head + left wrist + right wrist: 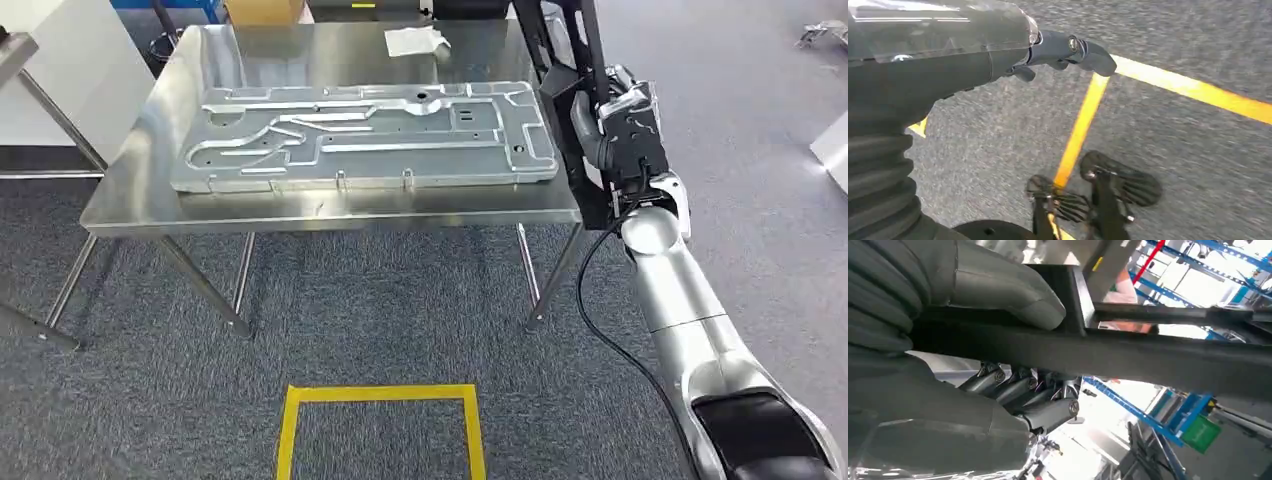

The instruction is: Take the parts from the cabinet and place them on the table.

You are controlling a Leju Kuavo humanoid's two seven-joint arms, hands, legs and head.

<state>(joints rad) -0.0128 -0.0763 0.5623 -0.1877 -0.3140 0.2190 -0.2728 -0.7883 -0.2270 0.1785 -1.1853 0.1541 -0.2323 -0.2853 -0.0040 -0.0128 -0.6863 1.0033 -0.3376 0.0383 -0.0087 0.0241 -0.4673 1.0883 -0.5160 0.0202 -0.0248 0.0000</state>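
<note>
Black and made of flat bars joined at right angles, the frame part [565,90] is the piece being carried. It stands nearly upright just off the right end of the table [130,190], above the floor rather than on the tabletop. In the right wrist view its long bar [1148,357] runs across the palm, with a cross bar meeting it beside the thumb. The right hand [630,125] grips it: the thumb [1013,295] presses on one side of the bar and the fingers [1048,412] curl round the other, a clenched hold.

One part already lies on the table, a large stamped sheet-metal panel [365,135], silvery, flat, ribbed and pierced with holes, taking up much of the near part of the tabletop. So the task looks partly done, with this frame not yet set down. Whether more parts wait in the cabinet cannot be told. Free surface is ample: a broad bare area across the far part, where a crumpled white sheet [415,40] lies.

In its own wrist view, the left hand [1063,52] hangs over grey carpet [1198,165] and yellow floor tape [1080,125], its fingers loosely bent and holding nothing. A yellow tape square [380,425] marks the carpet in front of the table.
</note>
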